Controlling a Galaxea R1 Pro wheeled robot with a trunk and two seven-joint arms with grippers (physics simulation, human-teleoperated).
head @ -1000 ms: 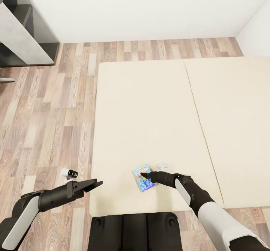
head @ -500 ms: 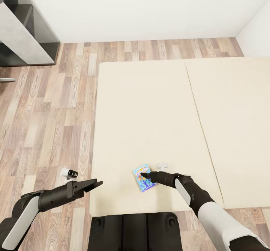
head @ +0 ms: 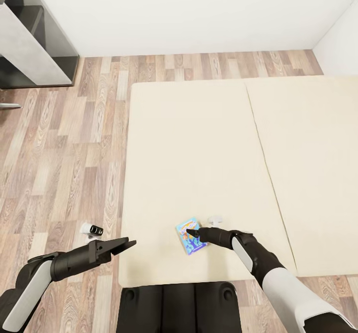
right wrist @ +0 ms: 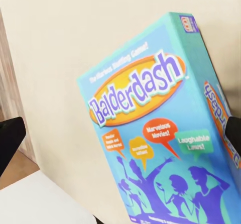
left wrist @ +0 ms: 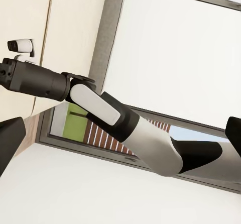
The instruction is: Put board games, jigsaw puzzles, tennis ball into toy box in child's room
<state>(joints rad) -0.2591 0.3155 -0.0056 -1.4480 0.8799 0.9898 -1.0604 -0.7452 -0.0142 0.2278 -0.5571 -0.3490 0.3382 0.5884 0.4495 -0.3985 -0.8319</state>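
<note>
A small blue board game (head: 190,236), lettered "Balderdash" (right wrist: 150,133), lies flat on the beige bed (head: 199,139) near its front edge. My right gripper (head: 192,233) hovers just over the box and is open. In the right wrist view one black fingertip (right wrist: 234,133) sits at the box's side edge and the other fingertip (right wrist: 10,139) stands well off beside it. My left gripper (head: 127,245) is open and holds nothing, level with the bed's front left corner.
The small white object (head: 215,219) seen just beyond the box is my right wrist camera. The white-and-black object (head: 92,229) seen against the wood floor left of the bed is my left wrist camera. A grey shelf unit (head: 30,44) stands far left against the white wall.
</note>
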